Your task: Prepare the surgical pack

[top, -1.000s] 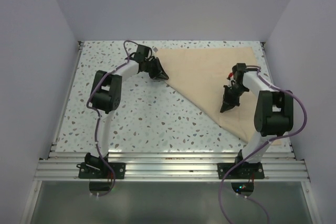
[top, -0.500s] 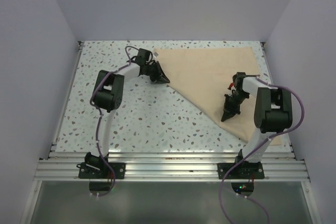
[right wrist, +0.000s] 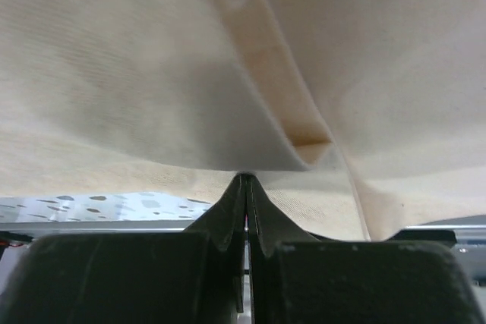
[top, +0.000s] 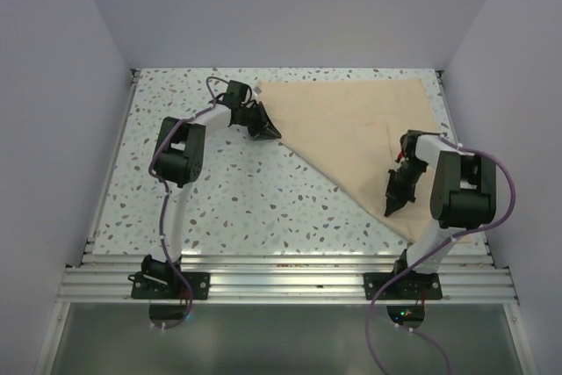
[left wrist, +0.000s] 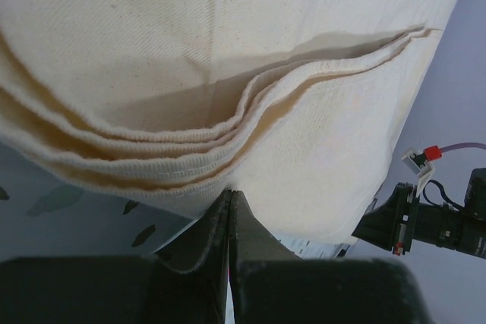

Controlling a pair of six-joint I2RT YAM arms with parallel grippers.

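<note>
Where the tan cloth sheet (top: pixel 360 129) narrows toward its near corner, the right gripper (top: pixel 392 208) is clenched on its folded diagonal edge. That edge runs far-leftward to the left gripper (top: pixel 274 133), likewise pinched onto it.

Diffuse, even overhead light on the bench (top: pixel 246 191); the arms (top: pixel 176 155) cast faint, soft shadows. Top view sharp to its edges. Wrist views: left gripper (left wrist: pixel 229 199) and right gripper (right wrist: pixel 244 184) dark and blurred; cloth (left wrist: pixel 190 51) folds shadowed, weave softer at right.

Speckled tabletop (top: pixel 246 191), metal rails (top: pixel 281 274), possibly glass panel (top: pixel 281 340)
</note>
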